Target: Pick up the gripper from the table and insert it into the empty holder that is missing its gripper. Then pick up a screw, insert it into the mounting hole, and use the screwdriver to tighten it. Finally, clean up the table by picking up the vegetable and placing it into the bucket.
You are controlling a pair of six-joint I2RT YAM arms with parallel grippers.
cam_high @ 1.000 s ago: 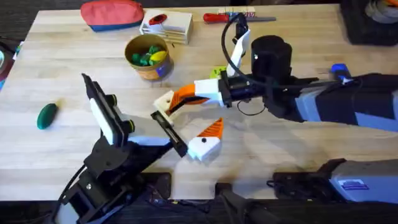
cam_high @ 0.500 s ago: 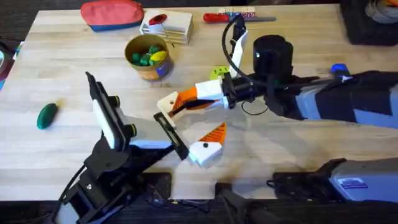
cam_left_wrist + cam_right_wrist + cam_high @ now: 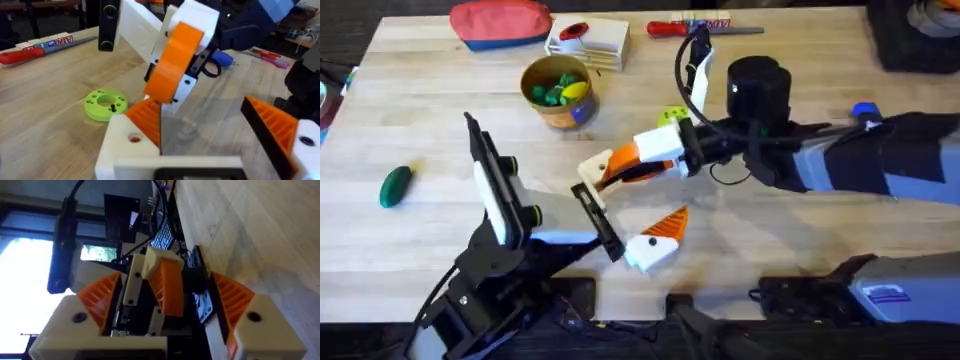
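Orange gripper (image 3: pixel 146 120) is not on the tabletop (image 3: pixel 430 120) now. It sits against the inner face of the white holder (image 3: pixel 120 145), thin end pointing away from the left wrist, long axis along the holder. It looks only part seated, and the mounting hole (image 3: pixel 134 138) beside it is empty. In the overhead view the holder (image 3: pixel 592 163) stands at the far end of the left hand's black rail. Left hand (image 3: pixel 625 205) is spread wide and grips nothing. Right hand (image 3: pixel 620 168) comes in from the right, almost head-on to the holder, and is plainly the nearer one for the work. Its pads (image 3: pixel 97 300) stand apart either side of the wedge, with gaps showing, so no firm pinch. Judgement: the seating push should run along the wedge's long axis, toward the rail.
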